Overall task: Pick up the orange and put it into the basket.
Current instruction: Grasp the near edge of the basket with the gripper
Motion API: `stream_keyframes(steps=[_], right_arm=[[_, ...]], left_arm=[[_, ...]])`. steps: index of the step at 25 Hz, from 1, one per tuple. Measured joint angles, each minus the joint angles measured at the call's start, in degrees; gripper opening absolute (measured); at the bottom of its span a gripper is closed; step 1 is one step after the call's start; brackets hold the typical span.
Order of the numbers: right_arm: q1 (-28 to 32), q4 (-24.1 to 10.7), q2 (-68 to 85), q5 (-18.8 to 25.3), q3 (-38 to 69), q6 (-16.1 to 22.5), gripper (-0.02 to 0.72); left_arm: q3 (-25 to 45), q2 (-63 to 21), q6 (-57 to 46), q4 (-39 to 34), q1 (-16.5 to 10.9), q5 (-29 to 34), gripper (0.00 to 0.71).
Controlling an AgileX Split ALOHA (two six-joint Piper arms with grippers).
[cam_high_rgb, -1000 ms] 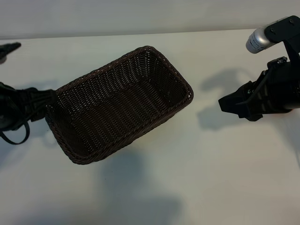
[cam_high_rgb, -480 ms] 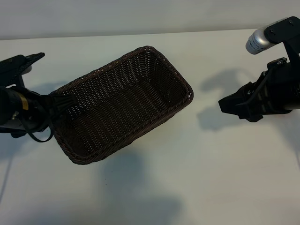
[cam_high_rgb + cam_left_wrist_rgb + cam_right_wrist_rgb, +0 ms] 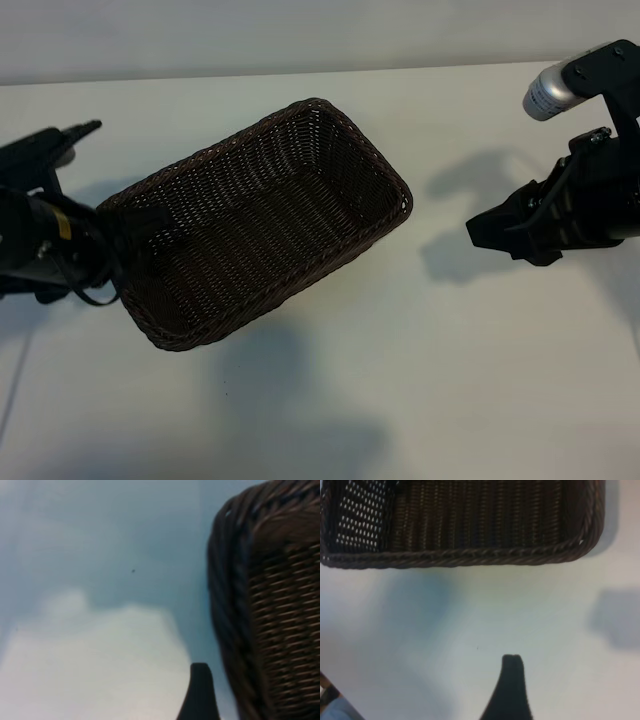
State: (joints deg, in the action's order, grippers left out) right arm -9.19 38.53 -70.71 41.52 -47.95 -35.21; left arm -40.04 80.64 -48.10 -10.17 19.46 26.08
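From outside, the basket is seen empty, the left gripper spread at its end and the right gripper parted well apart; in both wrist views no orange is found, so the wicker could be knocked.

The basket is dark brown throughout, with a fine horizontal wicker weave on its walls and floor and a braided, rope-like rim. Light shows through the weave of one end wall as rows of small pale dots. The table is plain off-white, crossed by soft grey shadows. The left gripper is black, and the arm behind it carries what appears to be a small yellow label. The right gripper is black; a silver-grey cylinder sits above it.
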Motion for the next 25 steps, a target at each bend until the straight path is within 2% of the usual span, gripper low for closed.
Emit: stream_keyframes(steps=[5,25], right_arm=[[0.0,-0.1,0.0,0.1,0.0,0.0,0.593],[0.0,-0.4,0.0,0.1,0.0,0.0,0.593]], left_arm=[[3.4,0.9,-1.9,0.0,-0.5,-5.0,0.582],[3.5,10.9,-2.6,0.2,-1.0,-16.3,0.582]])
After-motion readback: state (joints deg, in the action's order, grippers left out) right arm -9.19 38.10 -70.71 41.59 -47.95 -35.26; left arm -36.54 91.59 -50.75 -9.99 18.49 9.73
